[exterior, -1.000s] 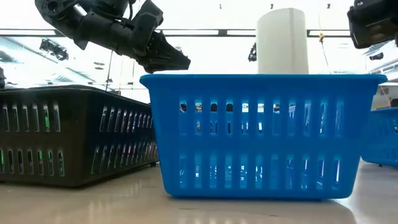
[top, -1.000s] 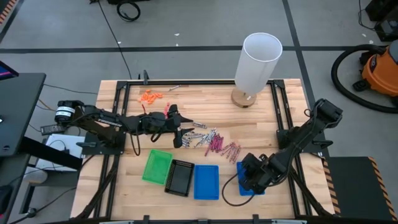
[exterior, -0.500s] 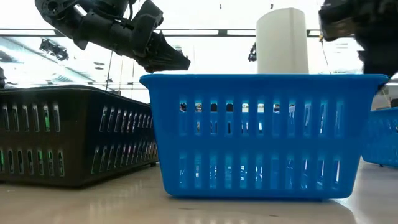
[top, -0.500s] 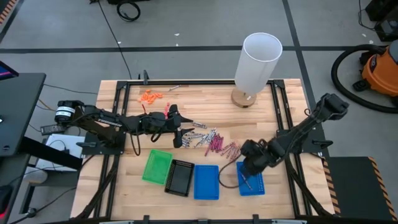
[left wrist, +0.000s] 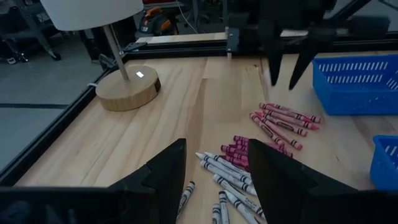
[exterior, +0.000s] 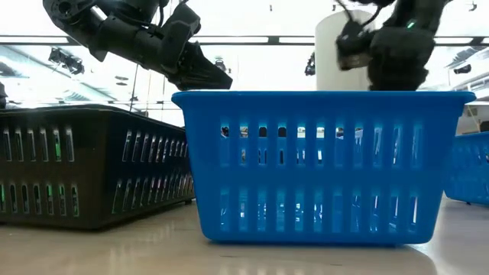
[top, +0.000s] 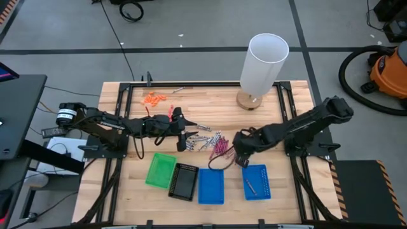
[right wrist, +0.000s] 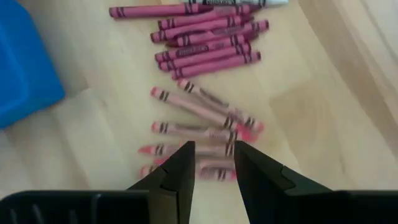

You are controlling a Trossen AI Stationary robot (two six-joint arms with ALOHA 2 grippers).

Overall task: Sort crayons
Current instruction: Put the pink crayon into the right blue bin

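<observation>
The right gripper [right wrist: 211, 163], fingers spread and empty, hangs over the light pink crayons beside the maroon-magenta ones [right wrist: 202, 53], a detail only its wrist view shows; these thin sticks lie side by side, roughly parallel, mid-table. The high view shows one crayon inside the right-hand blue slotted plastic tray [top: 256, 181]. The left gripper [left wrist: 214, 163], also spread, hovers above silvery-grey crayons [left wrist: 225, 173]

A pale wooden tabletop [top: 210, 111] in a black metal frame stands on a grey floor [top: 191, 32] crossed by dark lines. A white lamp [top: 261, 67] with a round wooden base sits at the tabletop's far edge. An orange vacuum [top: 389, 73] with a black hose stands off to one side. Long ceiling lights [exterior: 252, 40] stretch across the room behind.
</observation>
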